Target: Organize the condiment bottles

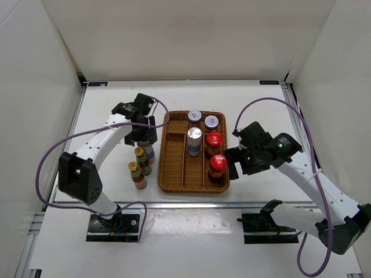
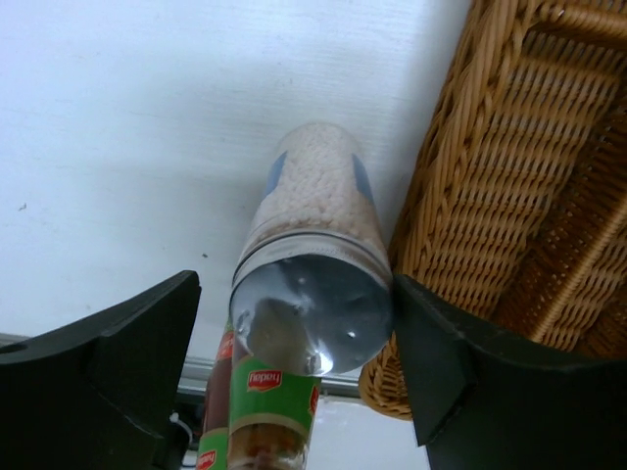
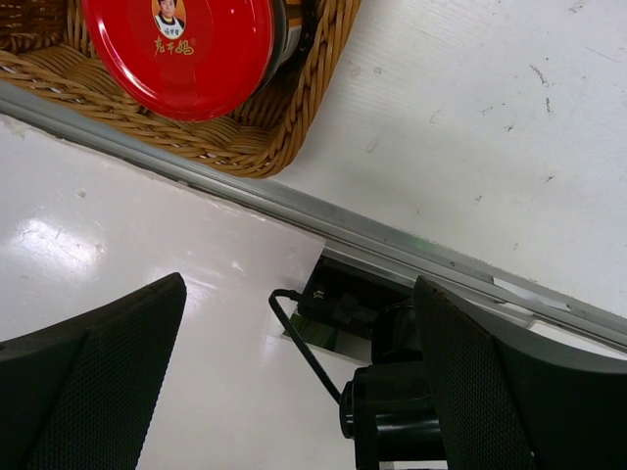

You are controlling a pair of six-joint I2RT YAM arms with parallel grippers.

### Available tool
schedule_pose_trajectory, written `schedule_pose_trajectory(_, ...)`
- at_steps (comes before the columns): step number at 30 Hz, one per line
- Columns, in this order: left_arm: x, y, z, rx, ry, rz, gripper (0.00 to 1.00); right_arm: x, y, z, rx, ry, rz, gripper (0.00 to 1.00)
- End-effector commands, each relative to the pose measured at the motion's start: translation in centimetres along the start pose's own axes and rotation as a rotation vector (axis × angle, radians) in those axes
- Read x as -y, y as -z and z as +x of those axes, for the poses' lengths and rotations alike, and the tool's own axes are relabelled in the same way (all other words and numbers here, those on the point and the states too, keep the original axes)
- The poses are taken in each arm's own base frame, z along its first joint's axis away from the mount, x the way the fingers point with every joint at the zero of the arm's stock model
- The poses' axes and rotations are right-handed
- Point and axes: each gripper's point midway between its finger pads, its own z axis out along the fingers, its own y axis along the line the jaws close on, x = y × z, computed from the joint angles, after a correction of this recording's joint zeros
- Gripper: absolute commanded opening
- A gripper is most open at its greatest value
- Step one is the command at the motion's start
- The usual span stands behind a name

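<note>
A silver-topped tall bottle [image 2: 313,313] of white grains stands on the table just left of the wicker tray [image 1: 174,174]. My left gripper [image 2: 296,294] is open around its cap: the right finger [image 2: 441,362] touches the cap's edge and the left finger [image 2: 127,362] stands apart. From above, this gripper [image 1: 145,139] covers only the top of that bottle [image 1: 150,153]. Two yellow-capped bottles [image 1: 139,155] [image 1: 136,172] stand near it. The tray holds two grey-lidded jars [image 1: 195,116] [image 1: 211,121], a silver-topped bottle [image 1: 194,139] and two red-capped bottles [image 1: 214,139] [image 1: 218,163]. My right gripper [image 1: 233,164] is open and empty, right of the tray.
The tray's woven wall [image 2: 509,196] rises right against my left gripper's right finger. In the right wrist view a red cap [image 3: 181,49] and the tray's corner [image 3: 274,127] lie above the table's metal front rail [image 3: 392,250]. White walls enclose the table.
</note>
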Motion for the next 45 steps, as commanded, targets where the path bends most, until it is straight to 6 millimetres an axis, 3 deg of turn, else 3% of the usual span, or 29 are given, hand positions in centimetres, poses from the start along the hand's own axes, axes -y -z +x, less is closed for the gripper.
schedule_pose_trajectory(1,0.9,0.4,-1.2,0.052,0.004,0.068,0.84,-0.1,-0.2,0.0,-0.002,0.007,-0.009,1.00)
schedule_pose_trajectory(3,1.2,0.5,-1.6,0.054,-0.007,0.078,0.75,-0.1,-0.2,0.0,-0.002,0.007,-0.009,1.00)
schedule_pose_trajectory(5,1.5,1.0,-2.4,0.067,-0.004,0.085,0.56,-0.1,-0.2,0.0,-0.002,0.007,-0.009,1.00)
schedule_pose_trajectory(6,1.9,2.0,-3.4,0.085,-0.009,0.104,0.50,-0.1,-0.2,0.0,-0.002,0.007,-0.009,1.00)
schedule_pose_trajectory(7,1.9,2.7,-4.0,0.105,-0.005,0.104,0.37,-0.1,-0.2,0.0,-0.002,0.007,-0.009,1.00)
schedule_pose_trajectory(10,2.1,6.0,-6.7,0.189,0.024,0.124,0.21,-0.1,-0.4,0.0,-0.002,0.007,-0.009,1.00)
schedule_pose_trajectory(12,2.5,8.5,-8.6,0.249,0.038,0.155,0.17,-0.2,-0.4,0.1,-0.004,0.007,-0.018,1.00)
schedule_pose_trajectory(14,2.5,9.4,-9.1,0.247,0.027,0.152,0.11,-0.2,-0.5,0.1,-0.013,0.015,-0.015,1.00)
schedule_pose_trajectory(15,2.8,11.1,-10.1,0.282,0.034,0.180,0.11,-0.3,-0.5,0.1,-0.016,0.015,-0.024,1.00)
schedule_pose_trajectory(19,4.5,13.5,-10.3,0.298,-0.016,0.213,0.11,-0.3,-0.5,0.1,-0.016,0.015,-0.024,1.00)
schedule_pose_trajectory(27,8.5,15.2,-7.2,0.229,-0.081,0.281,0.11,-0.4,-0.4,0.1,-0.007,0.016,-0.027,1.00)
schedule_pose_trajectory(31,11.0,15.0,-4.6,0.200,-0.117,0.316,0.11,-0.1,-0.2,0.0,0.007,0.006,-0.012,1.00)
schedule_pose_trajectory(32,11.2,14.0,-4.0,0.189,-0.123,0.287,0.11,0.2,-0.3,-0.1,0.013,-0.005,0.008,1.00)
schedule_pose_trajectory(34,12.5,14.5,-2.9,0.220,-0.131,0.301,0.11,0.3,0.1,-0.1,0.035,-0.014,0.011,1.00)
schedule_pose_trajectory(42,15.7,11.8,1.9,0.159,-0.212,0.314,0.11,0.5,0.4,0.1,0.061,-0.023,0.014,1.00)
schedule_pose_trajectory(45,17.2,11.0,1.9,0.179,-0.196,0.347,0.11,0.5,0.3,0.1,0.052,-0.023,0.017,1.00)
